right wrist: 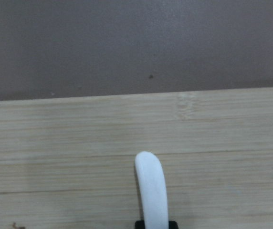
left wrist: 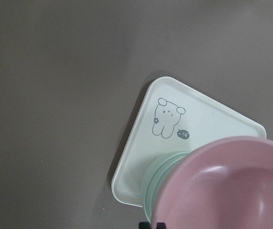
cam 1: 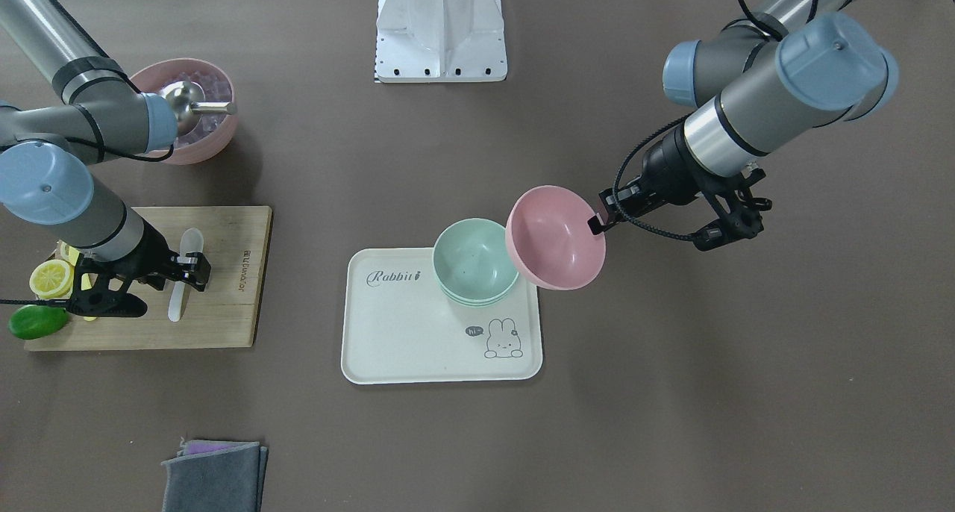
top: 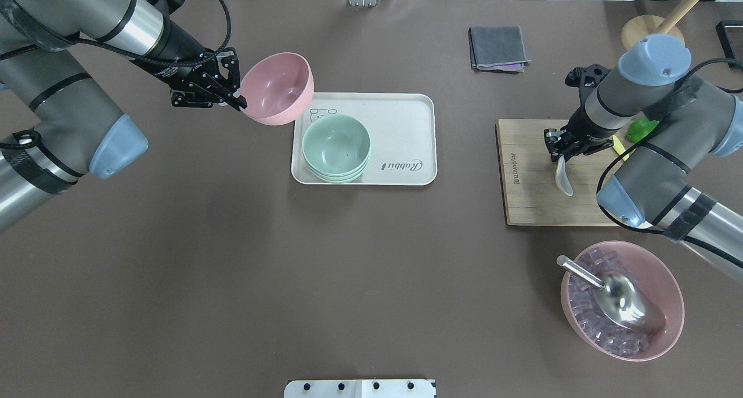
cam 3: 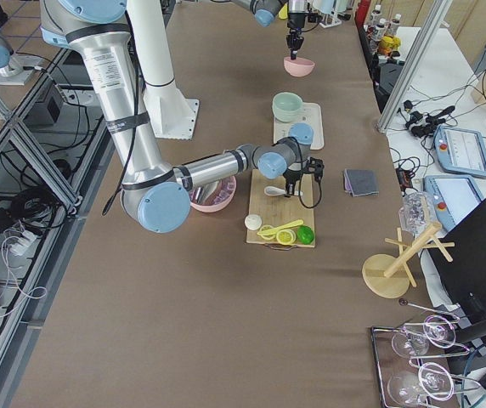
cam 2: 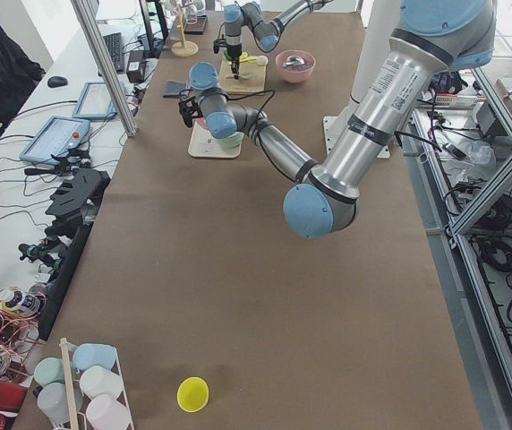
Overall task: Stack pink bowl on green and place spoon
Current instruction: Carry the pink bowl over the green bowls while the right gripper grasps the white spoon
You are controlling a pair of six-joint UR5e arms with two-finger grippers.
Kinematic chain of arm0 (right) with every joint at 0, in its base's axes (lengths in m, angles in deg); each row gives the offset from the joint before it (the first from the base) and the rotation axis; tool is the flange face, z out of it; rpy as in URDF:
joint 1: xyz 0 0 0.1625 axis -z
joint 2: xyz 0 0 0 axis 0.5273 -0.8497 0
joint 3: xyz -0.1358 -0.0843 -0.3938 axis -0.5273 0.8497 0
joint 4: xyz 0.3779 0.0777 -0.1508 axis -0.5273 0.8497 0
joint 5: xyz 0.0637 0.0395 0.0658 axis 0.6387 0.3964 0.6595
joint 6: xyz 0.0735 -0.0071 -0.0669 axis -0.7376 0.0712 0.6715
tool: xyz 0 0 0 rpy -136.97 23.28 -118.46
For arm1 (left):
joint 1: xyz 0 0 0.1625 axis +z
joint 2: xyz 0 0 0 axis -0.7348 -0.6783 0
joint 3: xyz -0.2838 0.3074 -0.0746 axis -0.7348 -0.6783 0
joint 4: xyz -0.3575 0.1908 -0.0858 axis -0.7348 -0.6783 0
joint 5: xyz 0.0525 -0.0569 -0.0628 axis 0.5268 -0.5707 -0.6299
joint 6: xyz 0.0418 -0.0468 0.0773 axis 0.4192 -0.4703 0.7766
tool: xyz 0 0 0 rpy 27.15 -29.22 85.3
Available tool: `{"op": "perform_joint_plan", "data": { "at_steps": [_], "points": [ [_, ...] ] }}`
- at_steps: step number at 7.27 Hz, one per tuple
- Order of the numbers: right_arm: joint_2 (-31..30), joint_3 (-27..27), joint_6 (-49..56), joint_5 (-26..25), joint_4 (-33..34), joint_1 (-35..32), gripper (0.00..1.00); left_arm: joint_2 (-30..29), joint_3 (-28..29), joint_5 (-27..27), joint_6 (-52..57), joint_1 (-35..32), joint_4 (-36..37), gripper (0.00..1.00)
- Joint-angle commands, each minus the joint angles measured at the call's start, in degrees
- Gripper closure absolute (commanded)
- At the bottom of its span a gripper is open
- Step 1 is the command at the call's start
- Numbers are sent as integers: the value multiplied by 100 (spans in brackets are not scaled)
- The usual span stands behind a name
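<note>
**Pink bowl up in left claw, short of the green; right claw closing on spoon**

Left claw (top: pixel 237 100) was closed narrow on the rim of the pink bowl (top: pixel 277 89). The bowl stuck out ahead of the fingertips, clear of the tabletop (top: pixel 232 270) and tilted rather than level. The green bowl (top: pixel 336 145) sat further out past that claw and lower, on the tray (top: pixel 406 119). It looked like the top one of a nested green set. From overhead, the pink bowl hung over the tray's near corner but not over the green's mouth. The two bowls looked apart, not touching.

Right claw (top: pixel 560 154) was closing on the spoon (top: pixel 563 179), with a finger on either side partway along its length. The oval head poked out beyond the fingers, over the wooden board (top: pixel 528 195). I couldn't tell whether the spoon was lifted or resting on the board.

Handling, my read:
- **Pink bowl:** It looked light, stiff and matte, so a rim pinch should hold. The grip is off-centre, which explains the tilt. It should be levelled over the green before release, and the nested fit should then centre it.
- **Spoon:** It is small, glossy and curved, so likely slippery and prone to pivoting in a two-finger pinch. The best hold is on the handle near the neck, with slow moves. It looked hard and possibly chippable, so it should be set down, not dropped.
</note>
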Motion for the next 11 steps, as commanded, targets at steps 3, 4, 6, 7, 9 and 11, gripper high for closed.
{"op": "perform_joint_plan", "data": {
  "at_steps": [3, 4, 6, 7, 9, 11],
  "points": [
    [56, -217, -21, 157, 69, -198, 100, -9, -21, 6, -4, 12, -9, 100],
    [134, -252, -74, 350, 69, -304, 100, -35, 5, 6, -4, 21, -9, 100],
    [135, -340, -92, 335, 60, -313, 100, -123, 66, 355, -31, 396, -53, 100],
    [127, -349, -100, 317, 34, -313, 100, -254, 198, 549, -48, 590, -79, 100],
    [127, -376, -92, 317, 34, -313, 100, -255, 373, 560, -40, 758, -306, 100],
    [135, -376, -92, 299, 25, -313, 100, -343, 637, 848, -40, 855, -685, 100]
  ]
}}
